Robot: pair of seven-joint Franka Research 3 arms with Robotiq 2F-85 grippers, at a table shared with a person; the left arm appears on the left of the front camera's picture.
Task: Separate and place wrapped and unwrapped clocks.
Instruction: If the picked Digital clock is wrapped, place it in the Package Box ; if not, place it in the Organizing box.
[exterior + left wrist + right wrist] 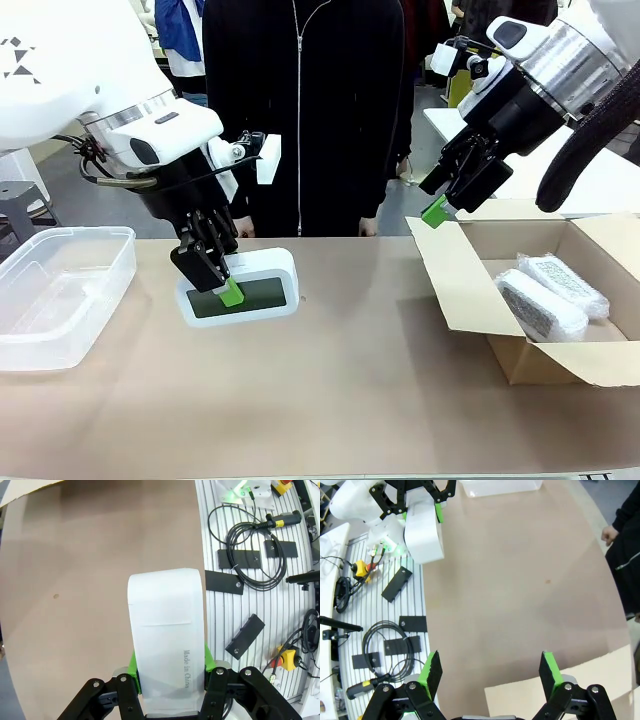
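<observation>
On the right side of the brown surface (330, 400) sits an open cardboard box (470, 300) with its flaps spread wide. Inside it lie two bubble-wrapped bundles (540, 304), side by side and touching, both resting across the box's middle and left. Over on the left edge sits a clear plastic tub (60, 290); I can see nothing in it from here.

The bare white clock (245, 290) with its dark face is in neither container. The left gripper (218, 275) has its fingers clamped across it, one green pad (232, 292) showing against the dark face, and holds it tilted well above the surface, between the tub and the box. From the left wrist camera the clock's narrow white side (167, 640) rises between the black fingers, with "Made in China" printed down it.

The right gripper (447, 205) hangs in the air above the near-left flap of the box, its fingers spread apart with nothing between them. Its wrist camera shows the two green-padded fingers (432, 669) well apart over the surface and the flap edge.

A person in a dark zip jacket (300, 110) stands at the far side.
</observation>
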